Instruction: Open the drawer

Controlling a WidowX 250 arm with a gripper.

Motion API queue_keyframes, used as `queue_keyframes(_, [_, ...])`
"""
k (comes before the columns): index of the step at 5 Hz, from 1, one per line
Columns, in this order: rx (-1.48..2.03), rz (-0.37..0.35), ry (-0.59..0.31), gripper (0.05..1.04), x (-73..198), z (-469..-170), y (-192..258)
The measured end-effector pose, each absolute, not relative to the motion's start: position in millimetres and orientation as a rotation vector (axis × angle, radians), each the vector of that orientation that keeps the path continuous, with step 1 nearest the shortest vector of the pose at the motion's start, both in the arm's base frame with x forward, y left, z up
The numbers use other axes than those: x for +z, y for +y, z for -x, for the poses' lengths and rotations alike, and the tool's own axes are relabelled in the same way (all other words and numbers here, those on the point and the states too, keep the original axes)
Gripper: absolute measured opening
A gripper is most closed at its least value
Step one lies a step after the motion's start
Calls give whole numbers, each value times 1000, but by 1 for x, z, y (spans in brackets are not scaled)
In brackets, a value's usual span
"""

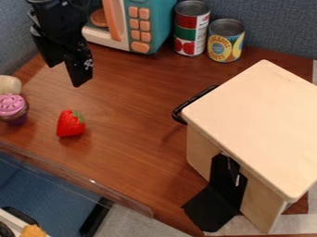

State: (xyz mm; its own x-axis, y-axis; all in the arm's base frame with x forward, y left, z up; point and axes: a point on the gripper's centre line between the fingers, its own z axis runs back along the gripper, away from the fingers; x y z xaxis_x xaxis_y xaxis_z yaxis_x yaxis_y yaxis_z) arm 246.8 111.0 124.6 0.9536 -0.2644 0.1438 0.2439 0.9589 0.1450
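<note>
The black gripper (pixel 64 73) hangs at the upper left over the table, its two fingers apart with nothing between them. It is well to the left of the light wooden drawer box (pixel 257 125), which stands at the right. A black curved handle (pixel 180 110) sticks out from the box's far left side, apart from the gripper. The drawer's front face is hidden under the box top, so I cannot tell how far it is pulled out.
A toy microwave (pixel 141 23) and two cans, one red and green (pixel 191 28) and one yellow (pixel 225 41), stand at the back. A strawberry (pixel 70 123) lies left of centre, a cupcake (pixel 12 109) at the left edge. Black flaps (pixel 213 206) hang beside the box.
</note>
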Motion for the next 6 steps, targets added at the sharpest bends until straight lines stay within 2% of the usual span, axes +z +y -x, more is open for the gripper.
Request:
queue_keyframes(1, [-253, -112, -143, 999, 118, -246, 110])
queue_keyframes(2, [-237, -78, -114, 999, 100, -247, 97])
queue_keyframes(3, [-174, -30, -145, 999, 90, -252, 81])
queue_keyframes(4, [-170, 86, -184, 999, 84, -261, 61])
queue_keyframes(5, [-206, 144, -245, 999, 83, -276, 38])
queue_keyframes(6, [-336, 125, -276, 999, 78, -293, 25])
